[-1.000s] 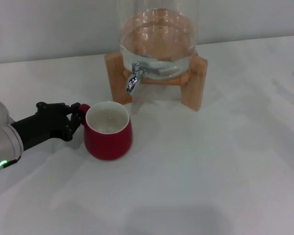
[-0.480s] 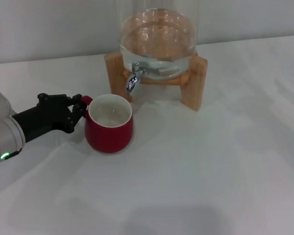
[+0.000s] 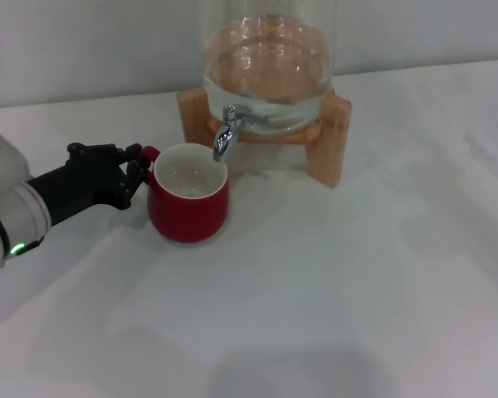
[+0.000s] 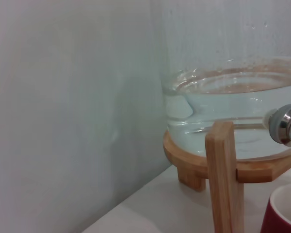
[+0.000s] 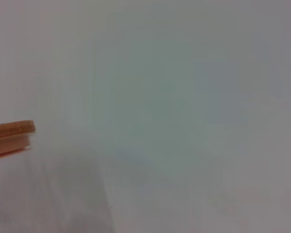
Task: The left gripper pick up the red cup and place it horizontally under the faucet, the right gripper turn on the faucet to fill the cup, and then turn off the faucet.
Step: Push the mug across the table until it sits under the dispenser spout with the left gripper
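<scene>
Head view: left end effector (image 3: 135,177) grips red cup (image 3: 187,205) handle.

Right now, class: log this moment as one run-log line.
left gripper: shut on red cup handle | cup: upright, under faucet | right gripper: unseen

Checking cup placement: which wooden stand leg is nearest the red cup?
The front-left leg, just behind the red cup and left of the faucet; the front-right leg stands well clear.

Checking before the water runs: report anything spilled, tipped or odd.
Nothing stands out. The red cup is upright, held by its handle in the left gripper, with the faucet over its rim. No water shows on the table.
</scene>
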